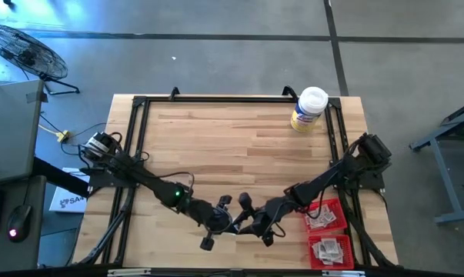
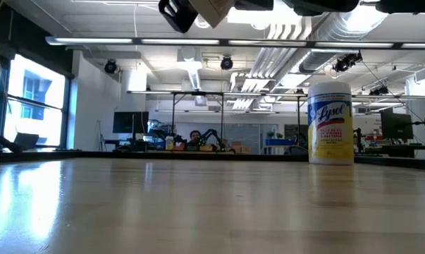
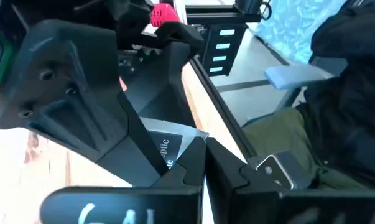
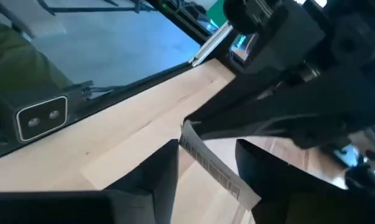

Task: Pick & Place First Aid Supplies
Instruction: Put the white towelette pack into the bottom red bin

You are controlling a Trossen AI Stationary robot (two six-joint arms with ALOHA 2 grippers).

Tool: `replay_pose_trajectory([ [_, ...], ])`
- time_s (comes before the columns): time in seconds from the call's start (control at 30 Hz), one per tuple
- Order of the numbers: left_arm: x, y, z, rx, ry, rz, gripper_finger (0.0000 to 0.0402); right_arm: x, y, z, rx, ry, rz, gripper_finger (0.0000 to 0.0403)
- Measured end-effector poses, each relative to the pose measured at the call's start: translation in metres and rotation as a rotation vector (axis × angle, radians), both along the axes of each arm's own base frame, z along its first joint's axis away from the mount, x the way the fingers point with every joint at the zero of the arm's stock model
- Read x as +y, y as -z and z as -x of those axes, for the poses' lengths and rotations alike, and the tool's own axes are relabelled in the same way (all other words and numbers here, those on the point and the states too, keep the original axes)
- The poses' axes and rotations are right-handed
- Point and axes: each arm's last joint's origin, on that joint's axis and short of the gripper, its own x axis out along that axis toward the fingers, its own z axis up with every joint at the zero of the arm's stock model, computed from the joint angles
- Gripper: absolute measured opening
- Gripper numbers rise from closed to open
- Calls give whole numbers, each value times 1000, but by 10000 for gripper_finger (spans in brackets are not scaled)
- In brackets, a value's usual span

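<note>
High view: left tool (image 1: 230, 223) and right tool (image 1: 245, 223) meeting at counter (image 1: 232, 146) front edge, left pinching one packet (image 3: 168, 149), right closing on it.

Jar (image 1: 308, 108) at far right corner, trays (image 1: 328, 233) near right edge

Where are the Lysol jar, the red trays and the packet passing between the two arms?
Lysol jar (image 2: 330, 123): low view, on its yellow label.
Red trays (image 1: 338, 206): high view, bare rim of the upper tray.
Packet (image 4: 211, 165): right wrist view, on its printed edge between the fingers.
</note>
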Motion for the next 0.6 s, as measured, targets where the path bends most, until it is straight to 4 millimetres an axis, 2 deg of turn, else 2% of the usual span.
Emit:
replay_pose_trajectory([
  [0.17,-1,-5,0,-25,-6,-26,3,-1,1,1,33,20,-27,105],
  [0.37,-1,-12,-3,-24,-36,-39,25,-2,3,1,63,34,-51,12],
  [0.6,-3,-36,-7,66,-62,-77,113,-9,5,0,145,101,-138,7],
])
